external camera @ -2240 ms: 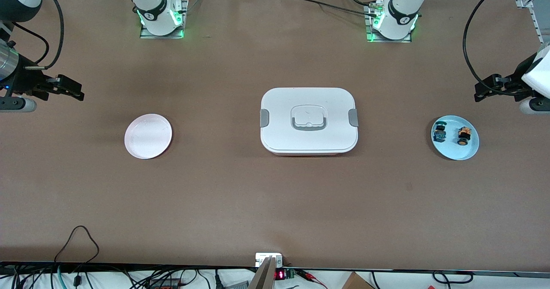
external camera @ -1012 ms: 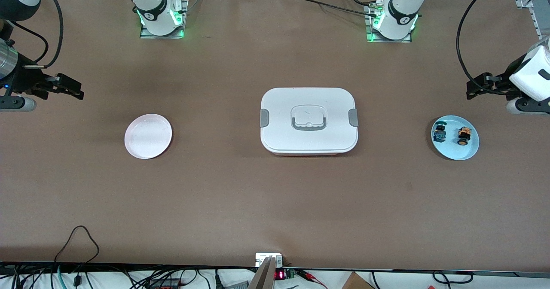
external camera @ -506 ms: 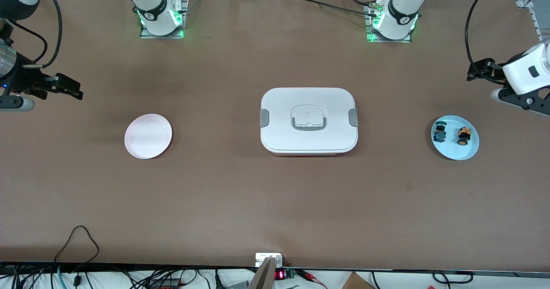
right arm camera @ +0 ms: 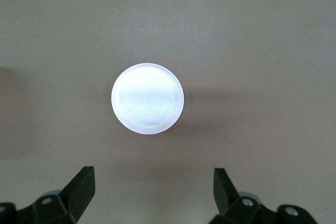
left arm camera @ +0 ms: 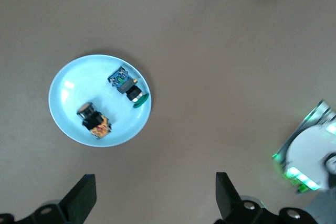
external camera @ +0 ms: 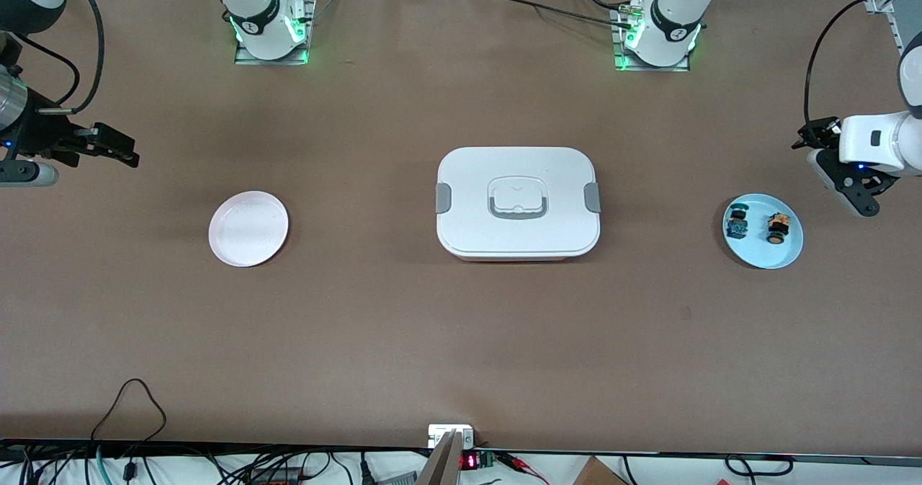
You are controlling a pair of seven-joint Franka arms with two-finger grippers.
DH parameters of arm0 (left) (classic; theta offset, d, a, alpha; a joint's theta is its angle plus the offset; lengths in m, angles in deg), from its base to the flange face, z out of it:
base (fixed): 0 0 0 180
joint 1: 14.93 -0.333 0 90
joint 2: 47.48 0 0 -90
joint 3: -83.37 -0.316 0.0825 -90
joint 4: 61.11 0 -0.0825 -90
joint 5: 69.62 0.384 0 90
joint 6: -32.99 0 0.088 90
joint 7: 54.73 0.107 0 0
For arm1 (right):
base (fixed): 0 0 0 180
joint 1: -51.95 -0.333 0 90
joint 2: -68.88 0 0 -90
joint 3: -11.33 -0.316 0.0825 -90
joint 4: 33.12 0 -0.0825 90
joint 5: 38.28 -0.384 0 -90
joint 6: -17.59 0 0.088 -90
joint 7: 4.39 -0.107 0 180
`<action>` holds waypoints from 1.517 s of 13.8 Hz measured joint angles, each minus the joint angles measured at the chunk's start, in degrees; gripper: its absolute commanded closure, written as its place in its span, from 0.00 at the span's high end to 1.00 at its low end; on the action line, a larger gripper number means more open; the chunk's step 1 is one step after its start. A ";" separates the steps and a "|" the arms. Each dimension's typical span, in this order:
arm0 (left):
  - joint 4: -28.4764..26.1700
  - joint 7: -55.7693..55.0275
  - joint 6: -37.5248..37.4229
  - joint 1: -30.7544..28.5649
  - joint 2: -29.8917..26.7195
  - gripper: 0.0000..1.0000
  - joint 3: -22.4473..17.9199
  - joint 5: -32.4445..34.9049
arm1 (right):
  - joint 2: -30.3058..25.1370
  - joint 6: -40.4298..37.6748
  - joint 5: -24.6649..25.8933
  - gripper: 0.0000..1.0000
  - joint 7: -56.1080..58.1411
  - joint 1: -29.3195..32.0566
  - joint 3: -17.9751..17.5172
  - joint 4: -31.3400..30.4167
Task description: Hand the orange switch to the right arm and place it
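Note:
The orange switch (external camera: 777, 227) lies on a light blue plate (external camera: 762, 256) toward the left arm's end of the table, beside a blue-teal switch (external camera: 736, 223). The left wrist view shows the orange switch (left arm camera: 94, 121), the blue-teal switch (left arm camera: 126, 84) and the plate (left arm camera: 65, 85). My left gripper (external camera: 848, 179) is open and empty, over bare table beside the blue plate; in its wrist view (left arm camera: 156, 195) nothing is between the fingers. My right gripper (external camera: 122, 152) is open and empty, waiting at the right arm's end; its wrist view (right arm camera: 154, 190) looks down on a white plate (right arm camera: 148, 98).
A white lidded box (external camera: 517, 202) with grey latches stands at the table's middle. The white plate (external camera: 248, 228) lies toward the right arm's end. Another arm's base (left arm camera: 310, 153) with green lights shows in the left wrist view.
The left arm's wrist has swung round and the left gripper now points down beside the blue plate. The right arm and both switches have not moved.

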 measured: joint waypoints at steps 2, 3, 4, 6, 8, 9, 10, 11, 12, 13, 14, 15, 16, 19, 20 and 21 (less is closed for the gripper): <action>-2.99 7.03 4.96 -0.26 0.04 1.00 0.02 0.52 | -0.01 0.00 0.00 1.00 0.00 -0.02 -0.02 0.15; -4.78 10.71 7.70 -0.52 0.12 1.00 0.01 0.54 | -0.01 0.00 0.00 1.00 0.00 -0.04 -0.03 0.26; -6.67 14.35 10.29 -0.94 0.32 1.00 0.01 0.55 | -0.02 0.00 0.00 1.00 0.00 -0.05 -0.04 0.33; -10.11 22.02 15.95 -2.39 1.15 1.00 0.01 0.59 | -0.02 0.00 0.00 1.00 0.00 -0.05 -0.04 0.37; -13.04 31.66 22.45 -4.26 2.65 0.99 0.00 0.61 | -0.03 -0.07 0.00 1.00 0.01 -0.06 -0.04 0.40; -14.32 36.09 25.63 -5.08 3.76 0.99 -0.01 0.61 | -0.06 -0.48 0.00 1.00 0.01 -0.08 -0.07 0.42; -15.21 39.67 28.54 -5.70 4.92 1.00 0.00 0.61 | -0.13 -1.10 0.00 1.00 0.01 -0.10 -0.10 0.43; -15.88 42.58 31.15 -6.18 6.18 1.00 0.02 0.61 | -0.26 -1.47 0.00 1.00 0.01 -0.12 -0.12 0.44; -16.44 44.68 33.56 -6.71 7.40 1.00 0.02 0.61 | -0.41 -1.58 0.00 1.00 0.01 -0.12 -0.13 0.43; -16.91 46.44 35.74 -7.37 8.56 1.00 0.02 0.61 | -0.56 -1.60 0.00 1.00 0.01 -0.13 -0.14 0.43; -17.34 48.07 37.87 -8.10 9.67 1.00 0.03 0.61 | -0.67 -1.62 0.00 1.00 0.01 -0.13 -0.14 0.43; -17.70 49.28 39.86 -8.94 10.63 1.00 0.05 0.61 | -0.72 -1.62 0.00 1.00 0.01 -0.14 -0.14 0.43; -17.97 50.34 41.51 -9.78 11.44 1.00 0.06 0.61 | -0.72 -1.62 0.00 1.00 0.01 -0.14 -0.14 0.43; -18.20 53.26 45.77 -11.89 14.26 1.00 0.09 0.61 | -0.72 -0.97 0.01 1.00 0.01 -0.16 -0.16 0.37; -18.19 53.80 47.00 -12.25 15.08 1.00 0.11 0.61 | -0.72 -0.65 0.01 1.00 0.01 -0.16 -0.17 0.34; -18.17 54.25 48.08 -12.40 15.70 1.00 0.15 0.61 | -0.72 -0.54 0.01 1.00 0.01 -0.16 -0.19 0.31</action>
